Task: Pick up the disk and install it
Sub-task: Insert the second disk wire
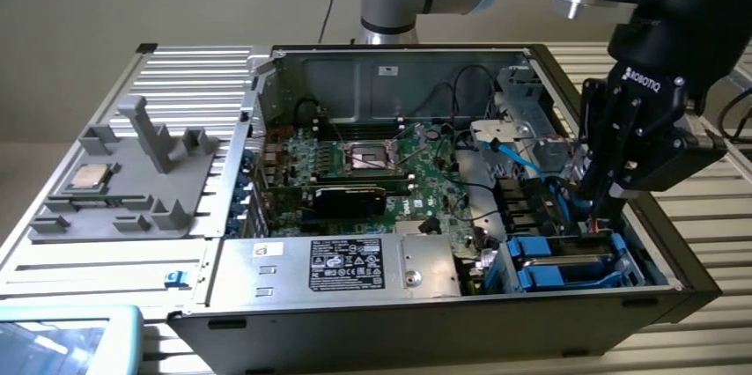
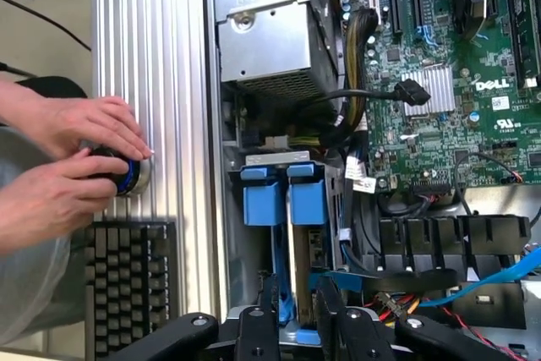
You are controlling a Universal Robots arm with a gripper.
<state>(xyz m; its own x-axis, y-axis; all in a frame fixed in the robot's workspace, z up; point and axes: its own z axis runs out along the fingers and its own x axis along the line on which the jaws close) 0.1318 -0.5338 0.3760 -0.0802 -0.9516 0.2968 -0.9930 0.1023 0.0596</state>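
The disk point(image 2: 303, 247) stands edge-on in the drive bay point(image 1: 564, 262) at the front corner of the open computer case, on the exterior view's right. Blue plastic rails point(image 2: 262, 200) run along its sides, with blue tabs at its far end. My gripper point(image 1: 591, 208) is above that bay. In the wrist view its two black fingers point(image 2: 269, 306) flank the near end of the disk, and the gripper point(image 2: 297, 298) is partly open. The lower part of the disk is hidden inside the bay.
A silver power supply box point(image 1: 352, 265) sits beside the bay, with the motherboard point(image 1: 376, 164) behind it. Blue data cables point(image 2: 473, 281) and black wires cross close to the bay. A grey fixture with a processor chip point(image 1: 88, 177) lies outside the case. A person's hands point(image 2: 76, 158) rest near a keyboard point(image 2: 131, 285).
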